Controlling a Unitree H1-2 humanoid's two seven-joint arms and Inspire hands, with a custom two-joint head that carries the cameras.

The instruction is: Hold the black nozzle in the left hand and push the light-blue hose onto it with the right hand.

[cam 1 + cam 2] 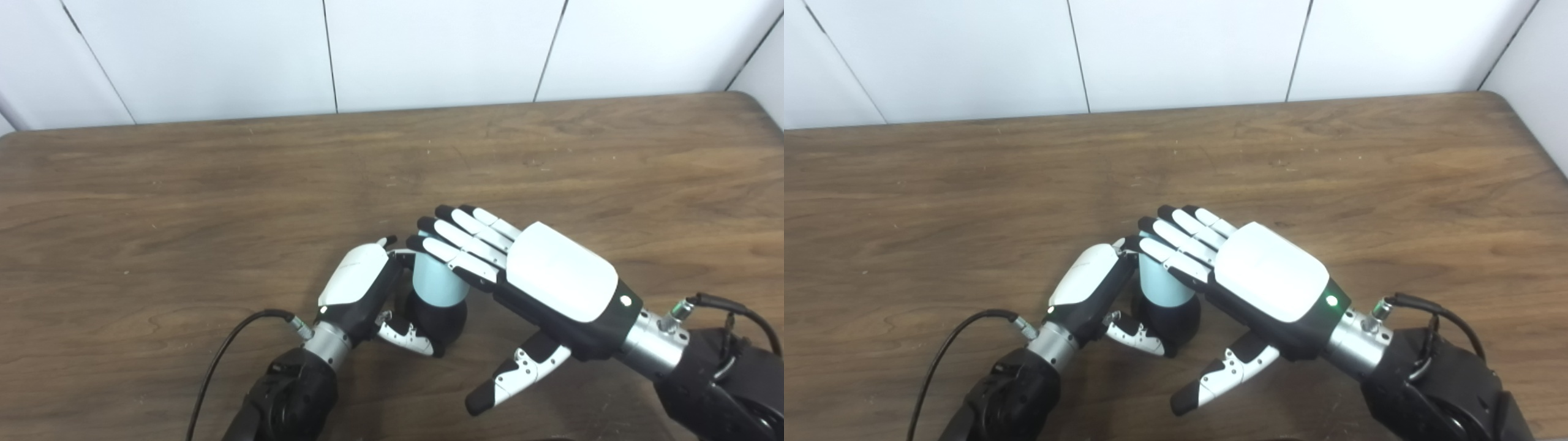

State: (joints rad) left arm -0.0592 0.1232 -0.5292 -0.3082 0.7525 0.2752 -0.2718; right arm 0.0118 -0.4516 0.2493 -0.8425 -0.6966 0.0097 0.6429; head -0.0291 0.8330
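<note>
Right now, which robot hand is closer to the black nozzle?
Left. The left hand wraps around the black nozzle; the right hand lies flat, fingers on the light-blue hose above it.

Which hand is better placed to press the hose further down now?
Right. The right hand lies flat, open, over the light-blue hose, while the left hand grips the black nozzle beneath.

A bare lab or test room, judging by the plain wood-grain surface (184,196) set against a white panelled wall (429,49) with dark seams.
</note>
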